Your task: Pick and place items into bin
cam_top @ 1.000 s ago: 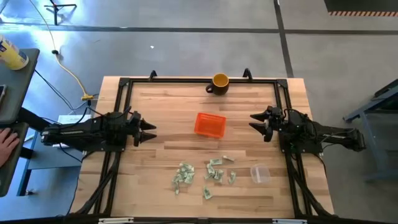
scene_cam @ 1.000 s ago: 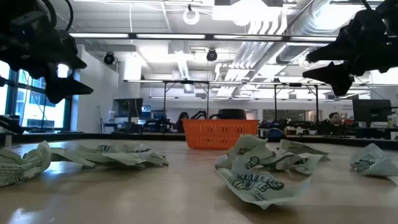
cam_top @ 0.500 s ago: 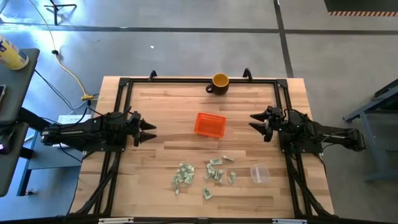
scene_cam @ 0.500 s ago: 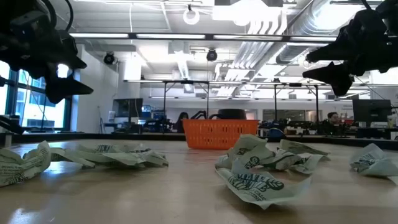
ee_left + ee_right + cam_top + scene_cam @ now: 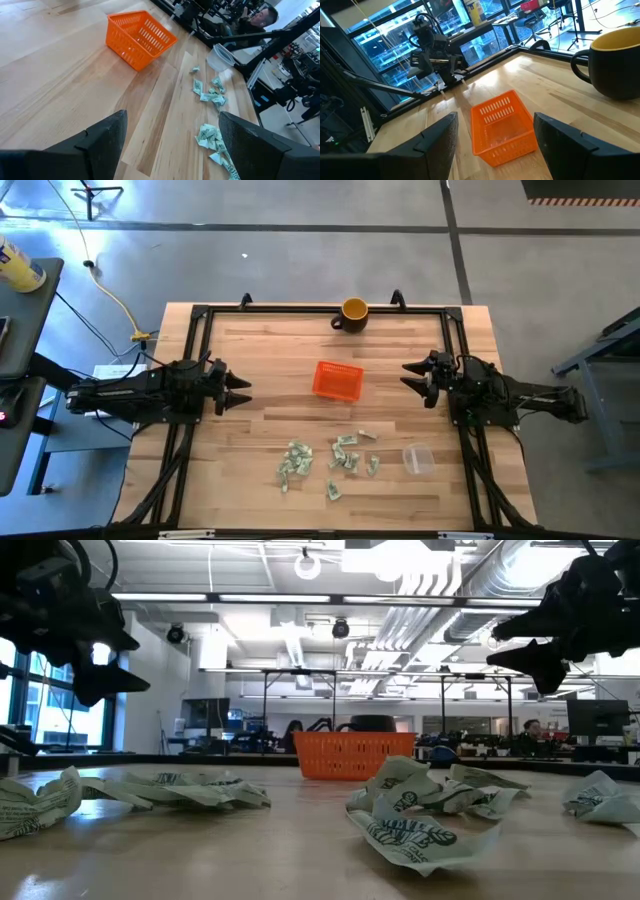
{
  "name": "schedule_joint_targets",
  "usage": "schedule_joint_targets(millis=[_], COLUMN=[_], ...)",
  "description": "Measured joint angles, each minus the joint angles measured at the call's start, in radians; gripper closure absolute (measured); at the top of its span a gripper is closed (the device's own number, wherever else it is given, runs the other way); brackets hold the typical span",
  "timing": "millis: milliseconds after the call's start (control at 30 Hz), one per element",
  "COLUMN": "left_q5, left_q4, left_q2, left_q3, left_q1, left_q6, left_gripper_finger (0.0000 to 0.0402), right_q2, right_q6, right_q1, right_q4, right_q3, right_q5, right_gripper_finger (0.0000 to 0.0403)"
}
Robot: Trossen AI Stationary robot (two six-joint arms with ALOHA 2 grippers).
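Sitting near the middle of the pale wooden plank desk (image 5: 260, 340), the small orange rectangular plastic basket with perforated sides (image 5: 337, 380) stands upright and holds nothing that the wrist views show (its open top faces up). Nearer the front edge, the many small crumpled pale green-and-white wrapper pieces (image 5: 332, 457) lie scattered in loose clusters on the bare wood, all well apart from the basket. One cluster lies to the left, another just right of it, and a single scrap sits nearest the front. To the right of these wrappers rests a small clear plastic cup (image 5: 417, 459). At the far edge of the desk stands a black ceramic mug (image 5: 353, 312) with a yellow inside, well apart from the basket.

Hovering above the left side of the desk, the left claw (image 5: 238, 392) points toward the centre with its two dark fingers spread, gripping nothing. Opposite it on the right side, the right claw (image 5: 411, 375) also hangs above the wood, its fingers likewise spread and empty, aimed at the basket. Both claws are level with the basket and well apart from it. From the level camera the wrappers fill the foreground, with the basket behind them. People sit at workstations in the room beyond.
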Motion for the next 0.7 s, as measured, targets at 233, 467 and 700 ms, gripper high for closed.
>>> schedule_joint_targets(millis=[233,467,700], left_q5=[0.0,-0.014,-0.004], left_q4=[0.0,0.025,0.209], left_q2=[0.0,0.0,0.0], left_q3=[0.0,-0.002,-0.003], left_q1=[0.0,0.0,0.0], left_q6=[0.0,-0.023,-0.463], left_gripper_finger=[0.0053,0.0053,0.0053], right_q2=[0.0,0.0,0.0], right_q6=[0.0,0.0,0.0], right_q1=[0.0,0.0,-0.002], right_q4=[0.0,0.0,0.0], right_q3=[0.0,0.0,0.0], right_q5=[0.0,0.0,0.0], right_gripper_finger=[0.0153,0.0153,0.0153])
